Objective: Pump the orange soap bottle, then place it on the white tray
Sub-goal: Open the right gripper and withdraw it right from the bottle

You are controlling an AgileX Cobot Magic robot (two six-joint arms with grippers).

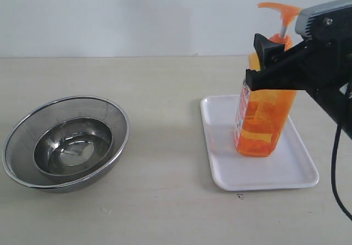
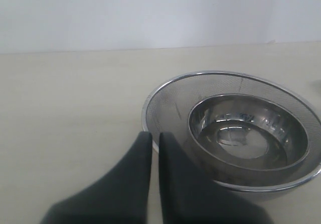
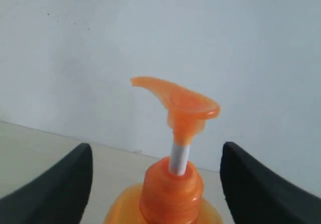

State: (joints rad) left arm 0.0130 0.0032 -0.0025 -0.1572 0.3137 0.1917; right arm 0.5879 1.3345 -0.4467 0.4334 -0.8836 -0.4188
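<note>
Right gripper (image 1: 257, 63) straddles shoulder of orange soap bottle (image 1: 264, 118), jaws wide, one finger each side. You can't tell whether pads press on body or stand just off it. Bottle stands upright on white tray (image 1: 242, 176), pump head (image 1: 278, 7) up on white stem. Your left gripper (image 2: 155, 134) closed to thin slit, empty, tips in the air short of nested steel bowls (image 2: 241, 133). Bowls sit well apart from tray.
</note>
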